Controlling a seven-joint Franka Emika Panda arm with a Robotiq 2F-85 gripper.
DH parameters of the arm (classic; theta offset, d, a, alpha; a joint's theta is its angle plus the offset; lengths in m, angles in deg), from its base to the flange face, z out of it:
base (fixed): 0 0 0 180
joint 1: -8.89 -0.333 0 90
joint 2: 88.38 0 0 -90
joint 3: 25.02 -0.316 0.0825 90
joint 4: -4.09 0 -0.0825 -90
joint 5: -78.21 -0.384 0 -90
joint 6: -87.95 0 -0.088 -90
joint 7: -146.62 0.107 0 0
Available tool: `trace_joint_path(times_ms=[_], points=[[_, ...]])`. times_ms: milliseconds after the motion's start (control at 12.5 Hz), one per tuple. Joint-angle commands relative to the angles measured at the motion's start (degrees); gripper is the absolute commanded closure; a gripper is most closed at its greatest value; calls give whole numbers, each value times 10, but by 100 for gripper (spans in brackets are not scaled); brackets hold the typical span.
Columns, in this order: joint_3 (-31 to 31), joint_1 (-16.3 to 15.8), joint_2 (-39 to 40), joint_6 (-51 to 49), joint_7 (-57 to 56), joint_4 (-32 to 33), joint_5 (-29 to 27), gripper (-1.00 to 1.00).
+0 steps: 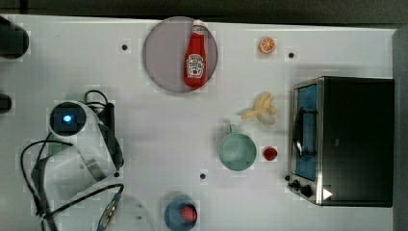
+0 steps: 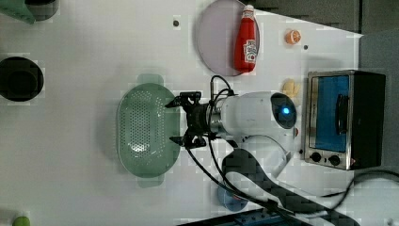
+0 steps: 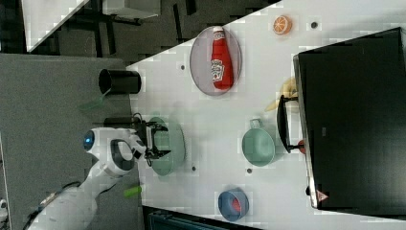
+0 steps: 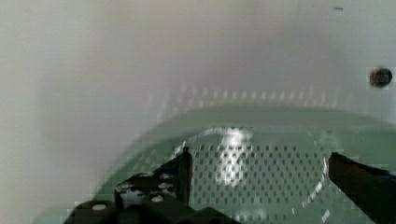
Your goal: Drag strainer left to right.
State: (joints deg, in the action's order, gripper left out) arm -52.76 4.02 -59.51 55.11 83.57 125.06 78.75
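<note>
White counter point(image 1: 159, 130) carries everything. Toaster oven point(image 1: 344, 139), black top w/ steel front & blue glass door, sits at the top view's right edge. White Panda arm point(image 2: 254, 113) w/ blue light on its body reaches across the counter; black cables trail off it.

Strainer point(image 2: 148, 129): pale mint-green oval basket, rows of tiny holes in its middle, small tab handles at both ends. In the left view it's left of center; in the right view it lies near the counter's left edge, well apart from the oven.

Grey round plate point(image 1: 166, 55) holds a ketchup bottle point(image 1: 195, 55) lying on its side, cap toward the top view's top. Teal-green cup point(image 1: 236, 151) w/ small handle stands just left of the oven in the top view; blue bowl point(image 1: 174, 211) w/ sth red inside is near the top view's bottom edge.

Pincer point(image 2: 176, 120) is spread wide, nothing gripped; fingers point(image 4: 180, 170) straddle the perforated area, hovering at the strainer's rim on the arm side. Can't tell whether they touch it.

Bananas point(image 1: 262, 108), small red fruit point(image 1: 270, 153), orange slice point(image 1: 267, 45) near the oven.
</note>
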Motion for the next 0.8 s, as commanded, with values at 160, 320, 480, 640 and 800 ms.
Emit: trace_joint_path(times_ms=[160, 320, 480, 640, 800], points=[[57, -86, 24, 31, 19, 2, 1, -100], [89, -125, 30, 32, 34, 2, 1, -100], [121, -153, 30, 36, 39, -1, 1, -100], [144, -163, 31, 35, 42, 1, 1, -100], [156, -160, 30, 34, 42, 3, 1, -100]])
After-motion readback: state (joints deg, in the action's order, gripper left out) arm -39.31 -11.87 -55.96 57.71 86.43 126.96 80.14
